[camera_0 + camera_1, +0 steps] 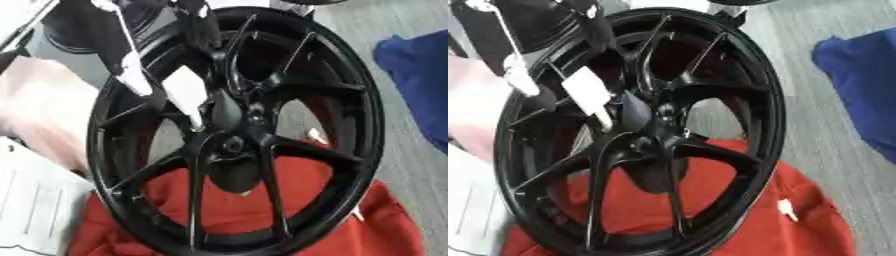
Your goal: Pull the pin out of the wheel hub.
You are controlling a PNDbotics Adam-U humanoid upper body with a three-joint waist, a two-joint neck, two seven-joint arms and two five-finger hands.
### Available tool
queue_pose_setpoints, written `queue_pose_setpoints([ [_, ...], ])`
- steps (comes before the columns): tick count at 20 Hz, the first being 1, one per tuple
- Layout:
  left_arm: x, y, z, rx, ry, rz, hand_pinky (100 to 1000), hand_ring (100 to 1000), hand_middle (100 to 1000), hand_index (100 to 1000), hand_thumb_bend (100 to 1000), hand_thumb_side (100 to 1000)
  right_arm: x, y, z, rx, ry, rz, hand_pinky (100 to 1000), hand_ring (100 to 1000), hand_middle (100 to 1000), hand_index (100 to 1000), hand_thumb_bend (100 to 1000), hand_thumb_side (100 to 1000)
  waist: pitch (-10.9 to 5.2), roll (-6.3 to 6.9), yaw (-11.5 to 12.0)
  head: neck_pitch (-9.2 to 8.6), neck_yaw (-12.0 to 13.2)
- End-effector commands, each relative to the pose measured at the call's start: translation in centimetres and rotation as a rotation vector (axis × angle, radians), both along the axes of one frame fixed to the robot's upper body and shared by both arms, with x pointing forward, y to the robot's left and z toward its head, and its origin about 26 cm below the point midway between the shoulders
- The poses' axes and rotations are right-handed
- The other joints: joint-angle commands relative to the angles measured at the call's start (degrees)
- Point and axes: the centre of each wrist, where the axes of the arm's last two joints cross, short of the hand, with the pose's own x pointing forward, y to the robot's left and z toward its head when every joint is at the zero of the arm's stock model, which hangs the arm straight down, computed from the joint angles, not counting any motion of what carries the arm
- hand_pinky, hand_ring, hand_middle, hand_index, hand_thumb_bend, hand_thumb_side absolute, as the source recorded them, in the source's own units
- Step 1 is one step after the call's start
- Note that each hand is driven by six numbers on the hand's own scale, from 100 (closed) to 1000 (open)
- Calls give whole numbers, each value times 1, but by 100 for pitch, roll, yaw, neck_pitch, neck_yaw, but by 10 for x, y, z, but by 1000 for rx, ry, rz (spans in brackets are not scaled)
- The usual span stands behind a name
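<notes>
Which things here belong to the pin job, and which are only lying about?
For the job:
- black wheel hub
- left hand, reaching to the hub's centre; the pin itself I cannot make out

Lying about:
- red cloth beneath
- blue cloth
- white sheet

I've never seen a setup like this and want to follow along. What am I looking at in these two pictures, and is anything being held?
Both pictures come from a camera in a robot's head, its left and right eyes, looking down at one moment. The big black spoked thing is a car wheel, lying on a red cloth. A blue cloth lies at the right. The robot's left hand, black with pale parts, reaches from the upper left to the wheel's middle. Whether it holds the pin cannot be told; the pin itself is not clear.
</notes>
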Motion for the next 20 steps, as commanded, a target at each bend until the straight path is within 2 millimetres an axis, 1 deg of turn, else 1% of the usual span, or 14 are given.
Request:
queue_pose_setpoints([
  [1,0,5,7,-16,-8,5,797,701,630,804,594,171,-1,1,9,-18,-21,7,866,641,635,777,100,585,-85,-66,-7,-22,1],
  [5,0,6,6,-21,3,3,794,699,635,803,589,169,-1,2,9,-18,-21,11,866,641,634,777,100,584,-78,-69,-18,-72,-35],
  [9,-1,7,7,-21,1,8,797,709,667,813,600,172,-1,2,9,-20,-19,13,867,642,634,777,100,584,-80,-66,-20,-111,-50],
  [12,-1,8,7,-21,-1,14,802,726,721,833,625,178,0,2,9,-23,-17,15,867,642,635,777,100,583,-81,-65,-23,-109,-46],
  [16,-2,7,8,-3,-37,39,811,751,766,860,669,171,0,3,9,-25,-15,20,867,642,635,777,100,582,-78,-68,-27,-116,-19],
  [20,-4,7,14,-15,-96,47,814,761,780,866,691,140,1,3,8,-30,-11,27,868,642,635,778,100,581,-73,-75,-32,-112,-1],
])
